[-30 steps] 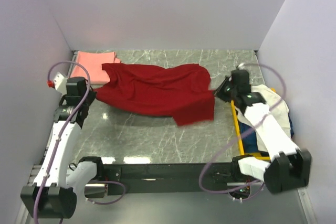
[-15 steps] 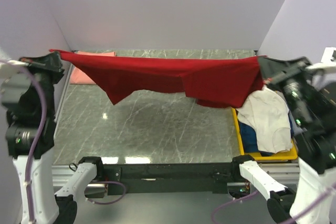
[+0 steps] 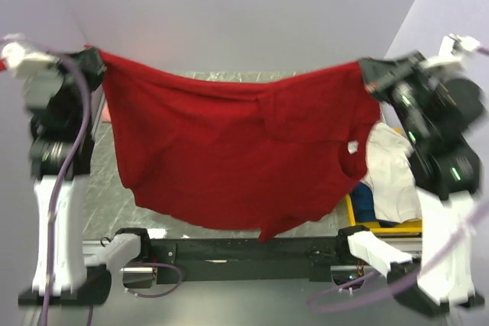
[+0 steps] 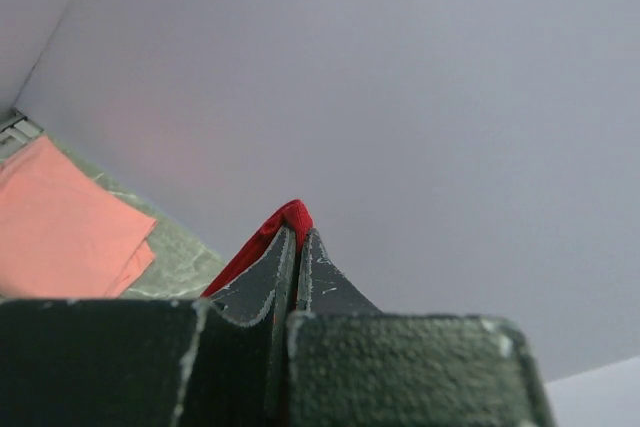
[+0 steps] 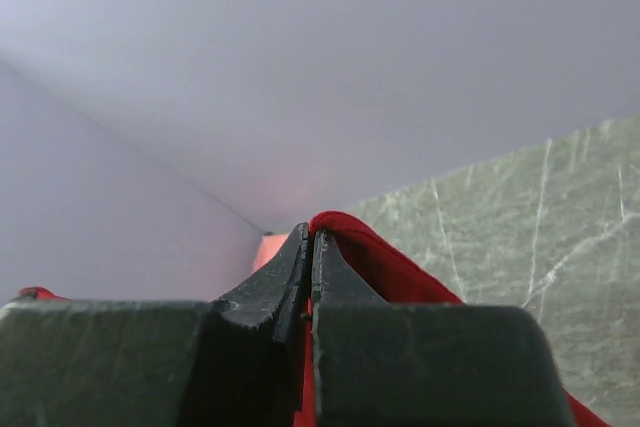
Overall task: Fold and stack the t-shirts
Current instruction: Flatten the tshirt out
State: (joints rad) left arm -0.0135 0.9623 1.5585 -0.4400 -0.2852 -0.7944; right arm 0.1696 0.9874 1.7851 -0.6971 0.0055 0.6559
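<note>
You have the red shirt [image 3: 229, 158] hanging spread out in the air between both arms, above the table [image 3: 101, 182]. Your left gripper [image 4: 298, 239] is clamped on its top left corner, with red cloth peeking out between the closed fingers. Your right gripper [image 5: 309, 239] pinches the top right corner the same way. The pink shirt [image 4: 60, 227] lies folded at the far left. The white shirt [image 3: 390, 166] sits crumpled on the yellow tray [image 3: 386, 227] at the right.
</note>
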